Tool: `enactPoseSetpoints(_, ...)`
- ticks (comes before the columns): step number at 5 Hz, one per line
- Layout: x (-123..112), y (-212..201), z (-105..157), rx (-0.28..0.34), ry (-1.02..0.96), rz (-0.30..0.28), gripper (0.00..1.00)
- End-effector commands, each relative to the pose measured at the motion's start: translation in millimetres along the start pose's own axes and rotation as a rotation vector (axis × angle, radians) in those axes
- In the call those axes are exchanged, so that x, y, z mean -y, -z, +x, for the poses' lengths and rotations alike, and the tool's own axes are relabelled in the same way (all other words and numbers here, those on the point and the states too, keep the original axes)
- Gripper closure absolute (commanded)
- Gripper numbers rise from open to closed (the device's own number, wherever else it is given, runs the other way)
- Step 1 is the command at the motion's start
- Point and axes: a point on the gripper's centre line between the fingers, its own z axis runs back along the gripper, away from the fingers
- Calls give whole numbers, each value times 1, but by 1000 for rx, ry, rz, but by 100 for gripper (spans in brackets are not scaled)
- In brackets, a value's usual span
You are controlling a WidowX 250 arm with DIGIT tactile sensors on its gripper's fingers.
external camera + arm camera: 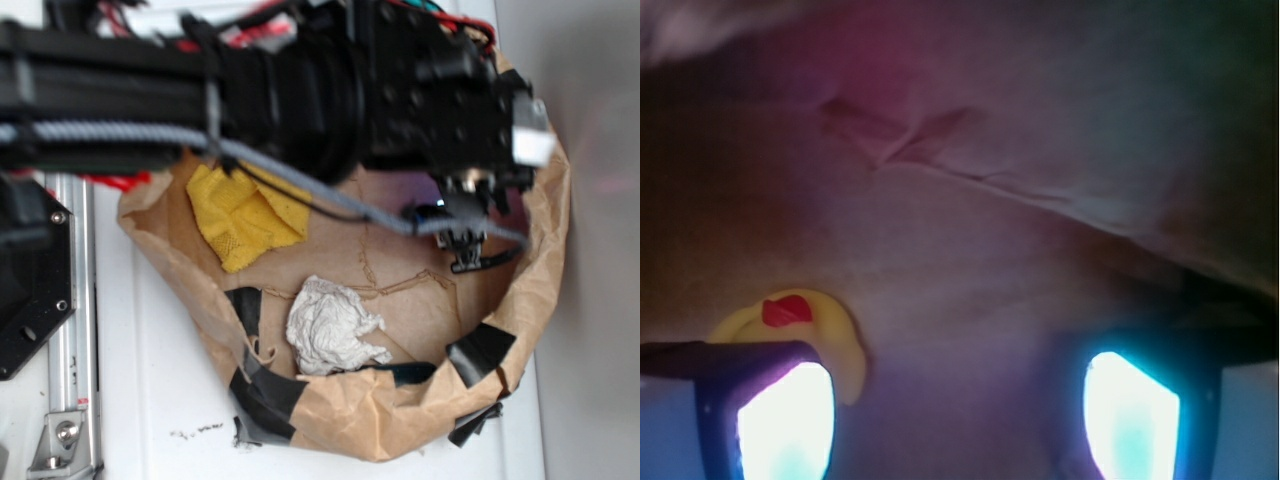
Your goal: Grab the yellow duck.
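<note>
Fingers [788, 425] of the gripper [960, 420] stand spread apart in the wrist view, two glowing pads low in the picture with bare brown paper between them and nothing held. At the left pad sits the yellow duck [825, 335], its red beak showing on top; only the head and a curve of yellow are visible, the rest hidden behind the finger, so the duck lies at or just outside the left finger rather than in the gap. From the exterior view the arm reaches across the top of the scene and the gripper [470, 250] hangs low inside the brown paper bag [380, 425], toward its right side; the duck itself is not visible there, presumably masked by the arm. A yellow cloth [240, 215] lies at the far left of the bag floor and a white rag [330, 330] nearer the middle, both well apart from the gripper. My reading is that the approach is almost done but the grasp has not begun: the jaws are misaligned with the toy. The next move seems to call for a small shift leftward in the wrist view so the duck sits between the pads, then a short descent and a close. A glossy rounded toy may squirt sideways if pinched off-centre, so centring matters first.
</note>
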Motion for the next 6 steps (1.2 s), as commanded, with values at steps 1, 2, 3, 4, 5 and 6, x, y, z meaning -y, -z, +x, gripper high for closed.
enactPoseSetpoints(1, 47, 14, -16, -38, 143, -140, 0)
enactPoseSetpoints(2, 63, 6, -30, -5, 208, -160, 0)
enactPoseSetpoints(3, 64, 2, -29, 13, 220, -185, 0)
enactPoseSetpoints(4, 63, 7, -26, 13, 223, -164, 0)
enactPoseSetpoints(5, 57, -3, -22, 51, 218, -149, 0)
enactPoseSetpoints(6, 42, -30, -18, 115, 176, -156, 0)
